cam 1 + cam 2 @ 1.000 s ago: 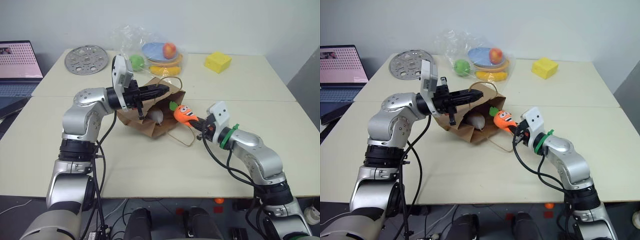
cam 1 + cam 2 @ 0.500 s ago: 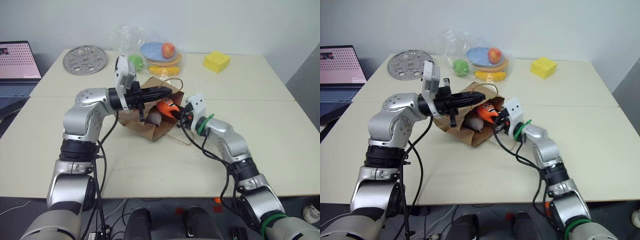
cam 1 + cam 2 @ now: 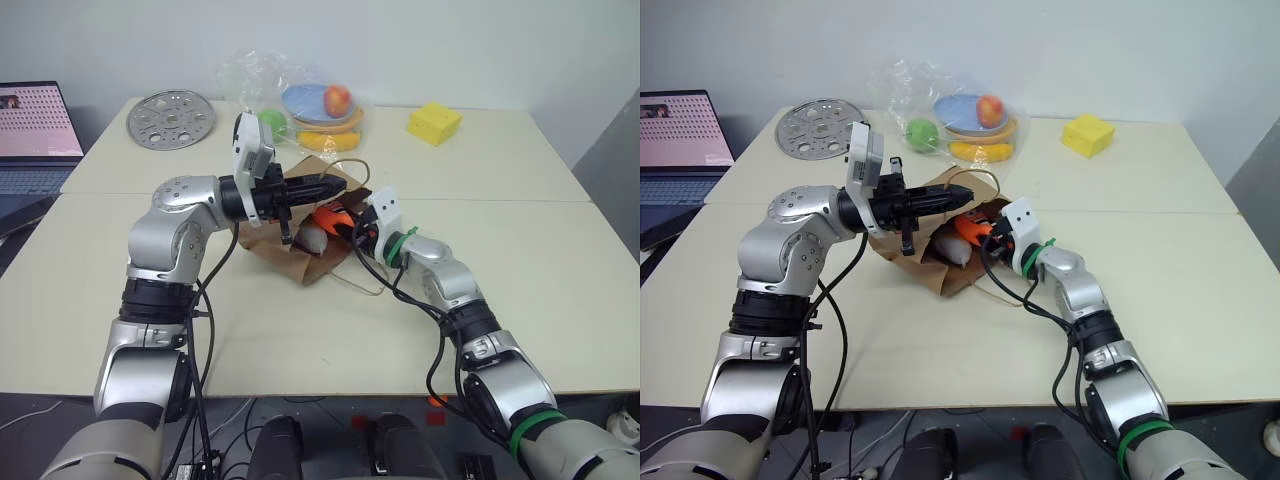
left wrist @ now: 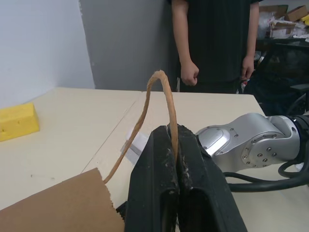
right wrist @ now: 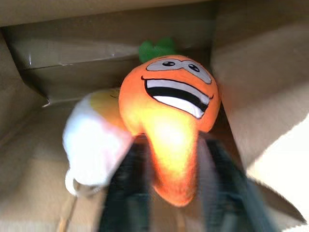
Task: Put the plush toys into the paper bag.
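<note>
The brown paper bag [image 3: 290,255] lies on its side on the table, mouth facing right. My left gripper [image 3: 325,184] is shut on its upper cord handle [image 4: 161,92] and holds the mouth up. The orange carrot plush [image 5: 169,106] sits inside the mouth, leaves inward, beside the white plush with a yellow patch [image 5: 94,150]. My right gripper [image 3: 350,226] is at the bag's mouth. Its fingers [image 5: 125,188] stand apart on either side of the carrot's tip.
A clear plastic bag with toy fruits and a plate [image 3: 310,105] sits behind the paper bag. A yellow sponge block [image 3: 434,123] is at the back right, a perforated metal disc [image 3: 171,118] at the back left, a laptop [image 3: 35,135] far left. A person [image 4: 217,43] stands beyond the table.
My right arm has carried the carrot to the left into the bag's mouth, and its fingers have parted around the carrot. The left gripper has kept still on the handle.
</note>
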